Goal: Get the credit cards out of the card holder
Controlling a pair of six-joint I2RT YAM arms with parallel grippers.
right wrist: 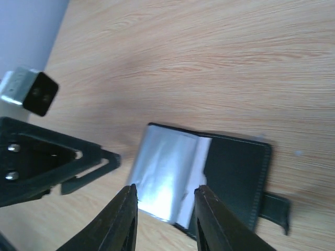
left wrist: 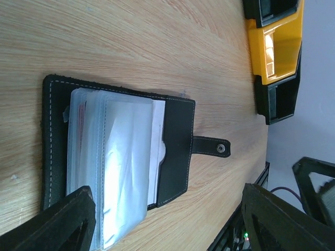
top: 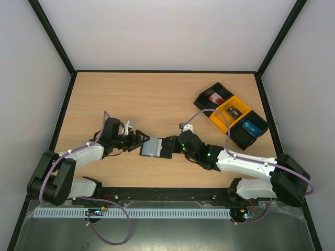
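Card holder [top: 157,148] lies open on table [top: 157,99] between left tool [top: 142,141] and right tool [top: 176,146].

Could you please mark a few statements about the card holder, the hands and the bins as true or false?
1. The card holder lies open on the table. True.
2. The left hand is shut on the card holder. False: its fingers stand wide apart, gripping nothing.
3. The yellow bin sits between two black bins. True.
4. The card holder lies inside the yellow bin. False: it lies on the bare table, between the left hand and the right hand.
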